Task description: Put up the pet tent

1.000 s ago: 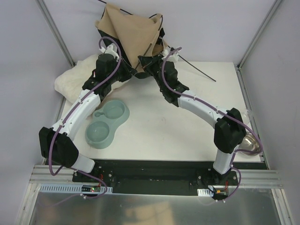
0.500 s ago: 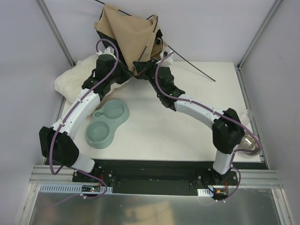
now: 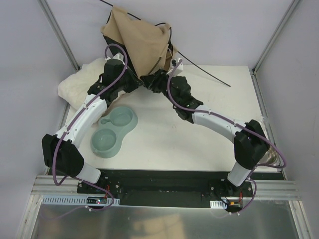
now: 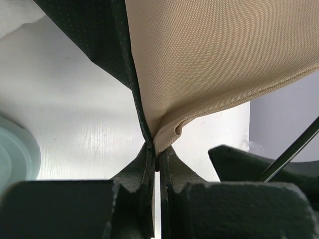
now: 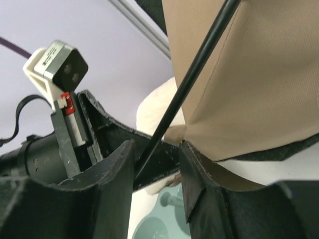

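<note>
Tent (image 3: pixel 142 37) sits at the far edge of the table (image 3: pixel 209 129), half up: the tan fabric stands as a slack peak and is not yet tensioned. Its near hem hangs well above the table, with the cushion (image 3: pixel 75 82) to its left. Left gripper (image 4: pixel 157 154) is clamped tight on the bottom corner (image 4: pixel 167 132), where tan fabric meets the black panel (image 4: pixel 109 30). This looks like an anchor hold, pinning the corner so the fabric can't ride up while the frame gets worked. Right gripper (image 5: pixel 155 149) sits right beside it with its jaws parted to a narrow gap. A pole (image 5: pixel 199 55) runs diagonally through that gap, and the gap is wider than the pole, so it's straddled rather than gripped. Likely intent is to close on the pole near its foot and steer it toward the held corner. In the top view both wrists converge on the same spot, so clearance between them is tight. A second pole end (image 3: pixel 209 74) sticks out loose over the table to the right. The dish (image 3: pixel 113 130) is well apart and out of play.
</note>
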You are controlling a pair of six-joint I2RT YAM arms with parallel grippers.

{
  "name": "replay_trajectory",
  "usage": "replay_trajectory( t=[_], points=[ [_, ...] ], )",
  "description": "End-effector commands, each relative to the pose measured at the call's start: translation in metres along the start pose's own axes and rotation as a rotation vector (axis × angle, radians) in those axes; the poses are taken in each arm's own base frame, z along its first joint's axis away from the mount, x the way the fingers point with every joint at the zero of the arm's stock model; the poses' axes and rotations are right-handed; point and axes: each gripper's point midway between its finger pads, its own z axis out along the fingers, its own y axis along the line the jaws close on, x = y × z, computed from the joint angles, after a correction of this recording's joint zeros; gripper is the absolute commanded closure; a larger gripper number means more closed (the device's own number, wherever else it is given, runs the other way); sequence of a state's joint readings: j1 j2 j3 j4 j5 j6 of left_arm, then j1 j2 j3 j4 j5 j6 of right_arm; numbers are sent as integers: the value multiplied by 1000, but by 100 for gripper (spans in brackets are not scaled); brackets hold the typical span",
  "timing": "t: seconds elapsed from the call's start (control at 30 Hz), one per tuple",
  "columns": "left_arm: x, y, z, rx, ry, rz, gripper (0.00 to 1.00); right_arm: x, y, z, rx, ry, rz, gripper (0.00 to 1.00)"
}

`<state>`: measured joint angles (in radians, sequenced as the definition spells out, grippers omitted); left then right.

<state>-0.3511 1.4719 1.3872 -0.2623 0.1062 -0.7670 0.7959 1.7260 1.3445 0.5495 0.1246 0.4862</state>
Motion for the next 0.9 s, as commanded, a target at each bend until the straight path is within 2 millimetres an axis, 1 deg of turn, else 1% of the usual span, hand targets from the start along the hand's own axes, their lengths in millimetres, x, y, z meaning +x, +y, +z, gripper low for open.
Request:
replay_trajectory(
  t=[0.0,0.1,0.2,0.3,0.33,0.43,0.53,0.57,0.63,0.7,0.8,0.87],
  points=[
    [-34,-7,-5,38,-108,-4,100,8,6,-23,-21,81,-15,55],
    [-34,-4,-4,31,-107,-1,100,10,12,-25,-38,96,15,58],
    [-32,-2,-2,30,-98,1,100,10,14,-24,-45,102,26,62],
    [-29,-1,-2,33,-88,4,100,11,13,-18,-38,100,38,65],
    [-28,-1,-1,33,-86,5,100,9,13,-16,-38,93,41,65],
    [-29,-1,-3,35,-87,18,100,10,11,-10,-34,97,49,65],
    [-28,-1,-5,38,-82,32,100,5,11,-9,-52,85,59,64],
    [-28,-1,-5,37,-83,34,100,7,16,-12,-83,102,62,64],
    [-26,0,-5,36,-76,41,100,2,21,-20,-127,88,49,59],
    [-24,2,-4,33,-68,43,100,-3,22,-26,-148,66,47,55],
    [-23,5,-3,28,-60,44,100,-11,29,-33,-180,39,48,52],
    [-22,5,-3,27,-58,47,100,-17,35,-34,-194,29,49,51]
  ],
)
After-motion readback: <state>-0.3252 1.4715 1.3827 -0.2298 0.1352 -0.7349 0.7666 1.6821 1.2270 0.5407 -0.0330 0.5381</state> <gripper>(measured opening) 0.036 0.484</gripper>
